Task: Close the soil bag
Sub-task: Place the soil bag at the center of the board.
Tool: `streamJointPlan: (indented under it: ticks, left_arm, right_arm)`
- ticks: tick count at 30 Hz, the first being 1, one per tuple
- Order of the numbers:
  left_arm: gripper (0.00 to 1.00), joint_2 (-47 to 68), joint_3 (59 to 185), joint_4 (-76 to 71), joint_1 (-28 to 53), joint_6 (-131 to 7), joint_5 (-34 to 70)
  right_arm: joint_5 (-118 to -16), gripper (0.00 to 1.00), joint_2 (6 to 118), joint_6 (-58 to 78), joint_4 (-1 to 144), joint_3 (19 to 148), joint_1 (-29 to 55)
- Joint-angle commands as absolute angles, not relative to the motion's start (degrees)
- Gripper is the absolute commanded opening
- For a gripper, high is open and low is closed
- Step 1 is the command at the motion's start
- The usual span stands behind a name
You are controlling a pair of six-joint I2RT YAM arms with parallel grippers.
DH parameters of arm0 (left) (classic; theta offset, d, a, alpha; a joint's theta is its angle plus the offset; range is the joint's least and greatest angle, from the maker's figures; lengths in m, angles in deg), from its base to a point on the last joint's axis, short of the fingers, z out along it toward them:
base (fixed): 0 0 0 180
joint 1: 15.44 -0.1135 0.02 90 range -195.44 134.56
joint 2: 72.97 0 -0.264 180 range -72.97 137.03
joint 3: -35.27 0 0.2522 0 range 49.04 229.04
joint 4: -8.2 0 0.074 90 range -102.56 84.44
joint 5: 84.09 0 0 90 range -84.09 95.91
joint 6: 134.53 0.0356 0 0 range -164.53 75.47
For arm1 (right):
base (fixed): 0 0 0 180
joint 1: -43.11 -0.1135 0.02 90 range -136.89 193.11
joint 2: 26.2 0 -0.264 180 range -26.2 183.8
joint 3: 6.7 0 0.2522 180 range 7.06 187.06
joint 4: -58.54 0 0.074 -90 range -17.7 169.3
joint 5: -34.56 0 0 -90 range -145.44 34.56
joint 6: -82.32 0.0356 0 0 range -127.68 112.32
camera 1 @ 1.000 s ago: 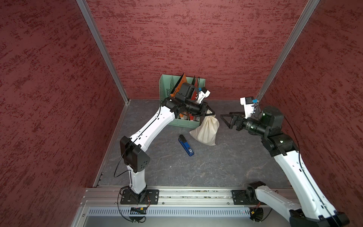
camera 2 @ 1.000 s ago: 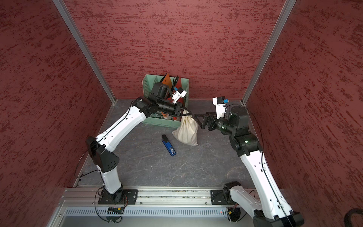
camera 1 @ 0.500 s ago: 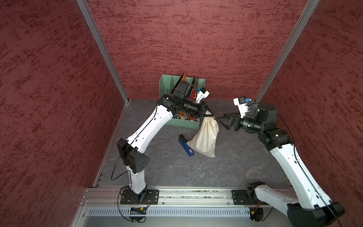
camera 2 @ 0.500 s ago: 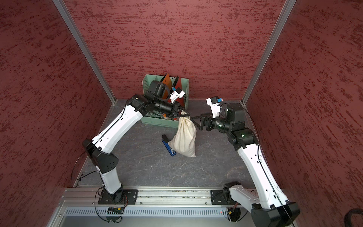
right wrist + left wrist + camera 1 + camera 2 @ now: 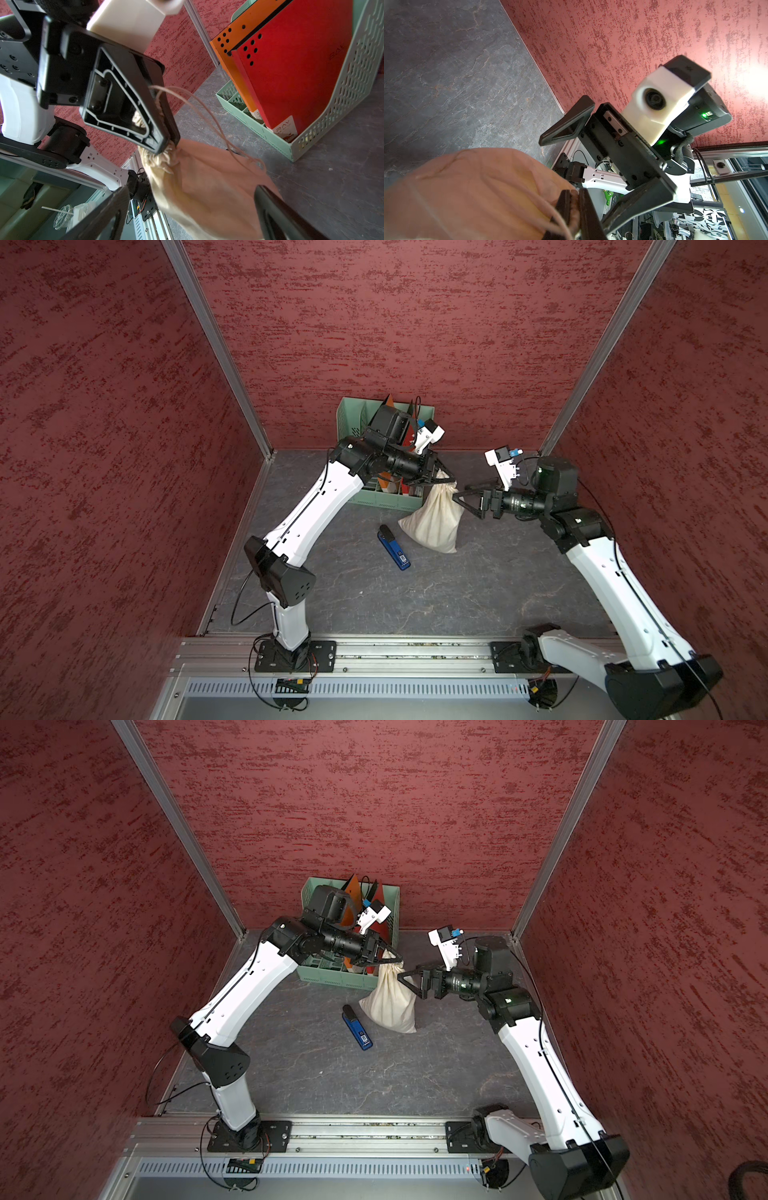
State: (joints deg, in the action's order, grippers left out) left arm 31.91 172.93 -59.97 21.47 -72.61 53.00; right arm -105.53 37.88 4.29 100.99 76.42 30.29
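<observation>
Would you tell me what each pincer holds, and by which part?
The left pincer grips the soil bag by its ruffled neck; the right pincer is open, holding nothing.

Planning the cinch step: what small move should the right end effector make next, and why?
Probably shift onto the loose drawstring and close: the left end effector pinches the ruffled neck of the soil bag, while the right end effector stands open beside it.

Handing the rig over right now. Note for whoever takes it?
Left gripper: shut on the ruffled neck of the soil bag, which hangs below it in front of the green file rack.
Right gripper: open, empty, close beside the neck.
Done: neck gathered and pinched.
To do: drawstring hangs loose; probably take it with the right and pull tight.
</observation>
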Motion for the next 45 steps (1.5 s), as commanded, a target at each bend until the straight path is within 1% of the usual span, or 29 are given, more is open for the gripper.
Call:
streamJointPlan:
  ticks: [1, 6, 11, 14, 16, 19, 23, 25, 26, 28, 29, 30, 37, 38, 40, 41, 44, 45]
  left_arm:
    - [0.0, 30.91, 176.2, -57.44, 22.15, -73.62, 55.21]
    - [0.0, 32.04, 178.31, -57.59, 22.86, -74.07, 55.12]
    - [0.0, 32.75, 179.72, -57.51, 23.53, -74.45, 54.35]
    - [0.0, 32.87, 179.9, -57.23, 23.74, -74.67, 53.99]
    - [0.0, 33.01, 179.99, -57.18, 23.8, -74.8, 53.76]
    - [0.0, 33.18, 180.09, -56.91, 23.85, -75.02, 53.47]
    - [0.0, 33.89, 181.08, -56.36, 23.93, -75.52, 53.45]
    - [0.0, 34.6, 182.36, -56.95, 24.02, -75.4, 53.46]
    - [0.0, 34.93, 182.89, -57.23, 24.03, -75.32, 53.44]
    - [0.0, 35.28, 183.39, -57.57, 24.07, -75.2, 53.33]
    - [0.0, 35.27, 183.42, -57.59, 24.03, -75.01, 53.15]
    - [0.0, 35.37, 183.42, -57.73, 24.07, -74.83, 52.99]
    - [0.0, 35.54, 183.27, -58.91, 23.99, -73.63, 50.35]
    - [0.02, 35.4, 183.11, -59.17, 24.02, -73.26, 49.82]
    - [0.07, 35.11, 182.63, -59.43, 24.04, -72.55, 48.98]
    - [0.16, 34.88, 182.37, -59.41, 24.03, -72.32, 48.74]
    - [0.47, 34.7, 181.7, -59.31, 24.03, -71.75, 48.22]
    - [0.69, 34.63, 181.47, -59.34, 24.07, -71.5, 47.92]
  right_arm:
    - [-107.41, 0.98, 38.85, 2.01, 101.01, 76.72, 30.02]
    - [-108.5, 0.97, 40.02, 1.21, 101.45, 77.59, 29.51]
    - [-110.0, 0.92, 40.42, 0.42, 101.87, 77.1, 28.86]
    - [-110.49, 0.88, 40.34, -0.44, 102.68, 76.71, 28.71]
    - [-111.49, 0.82, 40.27, -0.64, 102.67, 76.21, 28.61]
    - [-112.88, 0.71, 40.12, -0.92, 102.5, 75.5, 28.26]
    - [-114.06, 0.52, 40.06, -1.31, 102.45, 74.86, 27.67]
    - [-113.87, 0.4, 40.07, -1.47, 102.55, 74.83, 27.48]
    - [-113.82, 0.32, 40.07, -1.56, 102.63, 74.82, 27.32]
    - [-113.52, 0.19, 40.07, -1.59, 102.5, 74.87, 27.27]
    - [-113.28, 0.06, 40.03, -1.55, 102.4, 74.95, 27.19]
    - [-112.75, 0.0, 40.04, -1.47, 102.52, 75.18, 27.1]
    - [-106.61, 0.0, 36.72, 1.54, 98.83, 74.3, 26.51]
    - [-105.8, 0.0, 35.81, 2.23, 97.72, 73.95, 26.52]
    - [-104.28, 0.0, 34.13, 3.64, 95.65, 73.53, 26.58]
    - [-103.54, 0.0, 33.71, 4.6, 94.65, 73.39, 26.56]
    - [-102.3, 0.0, 32.21, 7.79, 91.21, 72.98, 26.46]
    - [-101.86, 0.0, 31.59, 8.85, 89.82, 72.92, 26.49]
